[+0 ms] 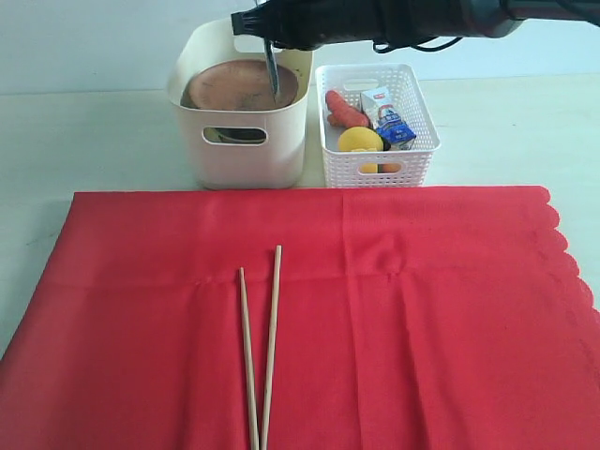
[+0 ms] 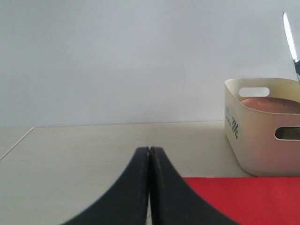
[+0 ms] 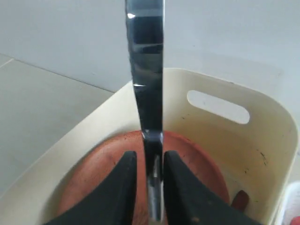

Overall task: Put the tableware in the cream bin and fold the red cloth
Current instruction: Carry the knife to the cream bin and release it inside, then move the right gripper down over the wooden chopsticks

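Metal knife (image 3: 146,93), slim, glossy, above smooth cream bin (image 3: 276,140)

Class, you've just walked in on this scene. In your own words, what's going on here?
The right gripper has reached across and grips the knife, holding it roughly vertical over the cream bin, above the plate already inside. The chopsticks lie on the red cloth, which is spread flat and not yet folded. The left gripper is shut and holds nothing, near the cloth's edge. Food sits in the white basket.
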Motion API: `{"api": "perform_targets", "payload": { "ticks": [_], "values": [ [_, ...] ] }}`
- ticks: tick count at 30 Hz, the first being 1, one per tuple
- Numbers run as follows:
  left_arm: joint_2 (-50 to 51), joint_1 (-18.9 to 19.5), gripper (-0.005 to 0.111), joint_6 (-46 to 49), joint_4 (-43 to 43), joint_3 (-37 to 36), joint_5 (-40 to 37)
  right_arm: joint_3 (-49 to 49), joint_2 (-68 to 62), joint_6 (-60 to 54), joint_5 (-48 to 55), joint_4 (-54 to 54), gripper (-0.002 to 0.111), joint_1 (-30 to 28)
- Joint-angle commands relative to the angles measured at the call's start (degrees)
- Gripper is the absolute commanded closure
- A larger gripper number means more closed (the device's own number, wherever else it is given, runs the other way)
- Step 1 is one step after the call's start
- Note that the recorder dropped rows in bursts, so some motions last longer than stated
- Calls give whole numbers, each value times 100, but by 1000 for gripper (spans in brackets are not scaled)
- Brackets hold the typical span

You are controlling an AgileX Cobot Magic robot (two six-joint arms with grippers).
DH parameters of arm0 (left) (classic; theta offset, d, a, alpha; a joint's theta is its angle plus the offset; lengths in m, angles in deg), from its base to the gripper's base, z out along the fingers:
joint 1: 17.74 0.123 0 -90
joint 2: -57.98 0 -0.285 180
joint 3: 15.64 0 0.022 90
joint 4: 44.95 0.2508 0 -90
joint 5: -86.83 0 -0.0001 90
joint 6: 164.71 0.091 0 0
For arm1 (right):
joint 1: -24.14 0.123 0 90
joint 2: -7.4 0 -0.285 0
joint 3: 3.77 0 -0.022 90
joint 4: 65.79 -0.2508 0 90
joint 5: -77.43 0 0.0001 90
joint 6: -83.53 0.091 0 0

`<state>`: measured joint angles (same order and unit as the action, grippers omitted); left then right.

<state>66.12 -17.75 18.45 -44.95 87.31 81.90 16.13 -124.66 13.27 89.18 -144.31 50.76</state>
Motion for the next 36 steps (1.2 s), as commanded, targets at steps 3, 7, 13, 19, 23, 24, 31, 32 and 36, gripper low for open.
{"api": "perform_targets", "payload": {
  "ticks": [3,7,13,19,23,24,31,32,36],
  "values": [
    [-35,-3,104,6,-78,-17,-14,62,14,-61,-551,233,61,266],
    [-35,-3,104,6,-78,-17,-14,62,56,-6,-433,245,54,266],
    [-35,-3,104,6,-78,-17,-14,27,320,21,412,1122,56,255],
    [-35,-3,104,6,-78,-17,-14,27,626,2728,690,4059,82,255],
    [-35,-3,104,6,-78,-17,-14,27,829,4604,1407,5965,98,255],
    [-35,-3,104,6,-78,-17,-14,27,858,4877,1597,6202,100,255],
    [-35,-3,104,6,-78,-17,-14,-817,1324,5096,2100,6650,108,444],
    [-35,-3,104,6,-78,-17,-14,-1037,1414,5096,2068,6711,108,515],
    [-35,-3,104,6,-78,-17,-14,-1903,1722,5094,1689,6821,108,986]
  ]
}}
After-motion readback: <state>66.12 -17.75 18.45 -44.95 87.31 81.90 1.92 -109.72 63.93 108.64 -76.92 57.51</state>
